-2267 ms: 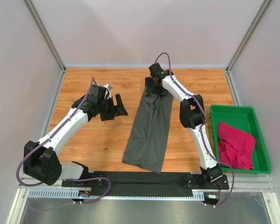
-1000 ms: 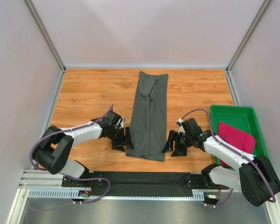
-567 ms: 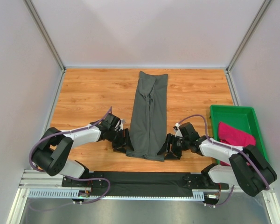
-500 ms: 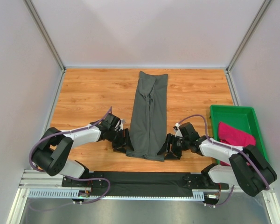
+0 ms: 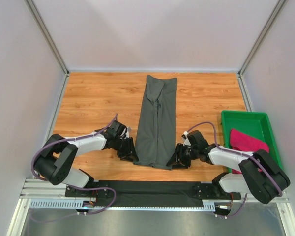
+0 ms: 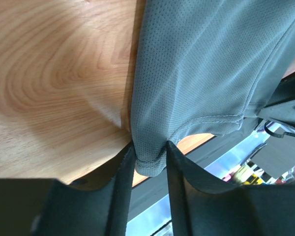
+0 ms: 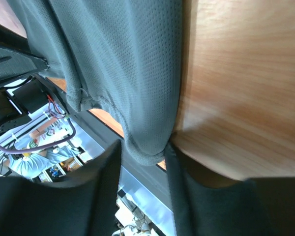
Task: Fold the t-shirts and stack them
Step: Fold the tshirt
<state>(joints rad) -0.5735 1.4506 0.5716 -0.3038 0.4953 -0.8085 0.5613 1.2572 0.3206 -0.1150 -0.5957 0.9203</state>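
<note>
1. A dark grey t-shirt point(image 5: 157, 123) lies folded into a long, narrow strip down the middle of a wooden table point(image 5: 98, 98), running from the far edge toward my bases.
2. My left claw point(image 5: 130, 153) sits low at the strip's near left corner. Its fingers point(image 6: 122, 187) are closing on the hemmed corner of the cloth between them.
3. My right claw point(image 5: 177, 160) sits low at the near right corner. Its fingers point(image 7: 108, 172) are likewise closing on the cloth there.
4. A pink t-shirt point(image 5: 248, 142) lies crumpled in a green tray point(image 5: 246, 118) on my right, well apart from the grey one.
</note>
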